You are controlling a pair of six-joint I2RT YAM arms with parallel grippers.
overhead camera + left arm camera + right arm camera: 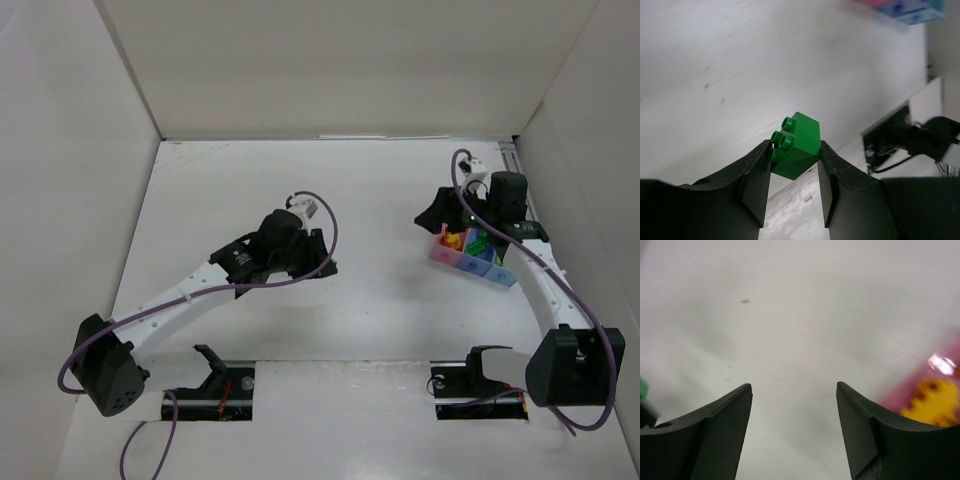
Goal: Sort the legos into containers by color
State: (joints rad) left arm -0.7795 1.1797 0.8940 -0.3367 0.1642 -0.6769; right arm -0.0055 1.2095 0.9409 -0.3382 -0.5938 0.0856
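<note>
My left gripper (795,147) is shut on a dark green lego brick (799,142) and holds it above the white table; in the top view this gripper (322,264) is near the middle. The joined containers (470,262) sit at the right: pink (441,254), dark blue (470,266), light blue (500,276). Orange-yellow legos (452,240) and green legos (478,243) show in them. My right gripper (793,386) is open and empty, just left of the pink bin (940,375), where a yellow lego (936,401) shows.
White walls enclose the table on three sides. The containers also show blurred at the top right of the left wrist view (905,7). Two slots with black mounts (215,385) lie at the near edge.
</note>
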